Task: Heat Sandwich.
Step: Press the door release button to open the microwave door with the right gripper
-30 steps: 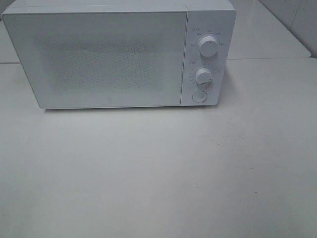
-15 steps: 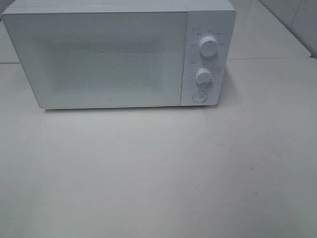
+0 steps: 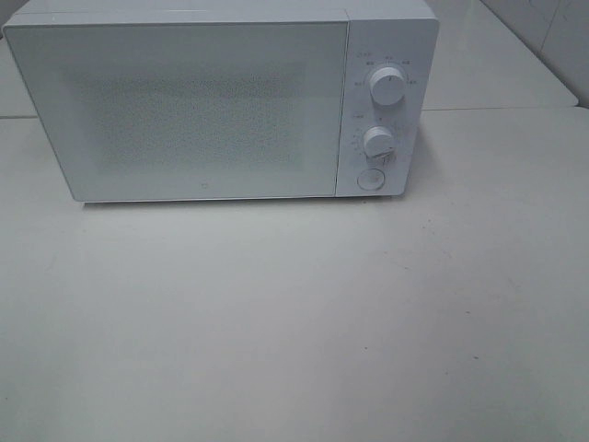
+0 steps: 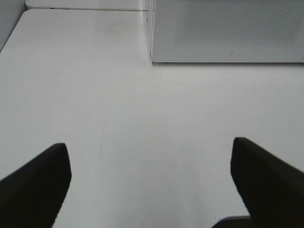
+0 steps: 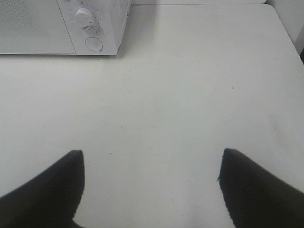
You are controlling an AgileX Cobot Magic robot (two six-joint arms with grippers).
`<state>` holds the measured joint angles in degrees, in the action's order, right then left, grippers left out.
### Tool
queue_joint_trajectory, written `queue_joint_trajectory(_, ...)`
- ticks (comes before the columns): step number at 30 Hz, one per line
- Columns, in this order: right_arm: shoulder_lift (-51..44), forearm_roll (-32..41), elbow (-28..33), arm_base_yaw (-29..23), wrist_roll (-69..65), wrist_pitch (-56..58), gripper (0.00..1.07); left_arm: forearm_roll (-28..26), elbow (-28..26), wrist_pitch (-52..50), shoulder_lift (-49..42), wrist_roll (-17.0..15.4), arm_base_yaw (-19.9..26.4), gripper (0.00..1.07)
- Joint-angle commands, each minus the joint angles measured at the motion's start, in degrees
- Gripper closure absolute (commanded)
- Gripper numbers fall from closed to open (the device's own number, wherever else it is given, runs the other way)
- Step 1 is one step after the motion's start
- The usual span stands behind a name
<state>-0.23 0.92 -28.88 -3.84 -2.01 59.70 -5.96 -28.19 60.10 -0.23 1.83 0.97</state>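
A white microwave point(image 3: 221, 97) stands at the back of the white table with its door shut. Two knobs point(image 3: 386, 86) and a round button point(image 3: 370, 179) are on its right panel. The sandwich and its plate are out of view in every frame. My left gripper point(image 4: 151, 178) is open and empty over bare table, in front of the microwave's left corner point(image 4: 228, 33). My right gripper point(image 5: 151, 183) is open and empty over bare table, in front of the microwave's control panel point(image 5: 92, 28). Neither gripper shows in the exterior high view.
The white table point(image 3: 294, 322) reaches from the microwave to the near edge. A seam between two tabletops runs behind the microwave at the right point(image 3: 497, 109). The table's right edge shows in the right wrist view point(image 5: 285, 28).
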Motion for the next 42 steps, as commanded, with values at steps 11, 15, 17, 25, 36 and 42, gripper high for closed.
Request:
queue_joint_trajectory(11,-1.49,-0.40,-0.11,0.34,0.40,-0.46,0.31,-0.34,0.06,-0.86,-1.03,-0.23,-0.29,0.23)
queue_joint_trajectory(15,0.11,-0.92,-1.49,0.34,0.86,-3.72,0.31,-0.34,0.06,-0.86,-1.03,-0.23,-0.29,0.23)
queue_joint_trajectory(17,0.92,-1.38,-1.66,0.34,0.86,-5.44,0.31,-0.34,0.06,-0.86,-1.03,-0.23,-0.29,0.23)
queue_joint_trajectory(25,10.77,-1.66,-1.26,0.34,0.86,-26.93,0.31,-0.34,0.06,-0.86,-1.03,-0.23,-0.29,0.23)
queue_joint_trajectory(36,23.38,-3.04,2.01,0.34,2.01,-48.30,0.47,-0.34,0.06,-0.86,-1.03,-0.23,-0.29,0.23)
queue_joint_trajectory(42,29.45,-2.86,2.01,0.34,-2.23,-55.23,0.78,-0.34,0.06,-0.86,-1.03,-0.23,-0.29,0.23)
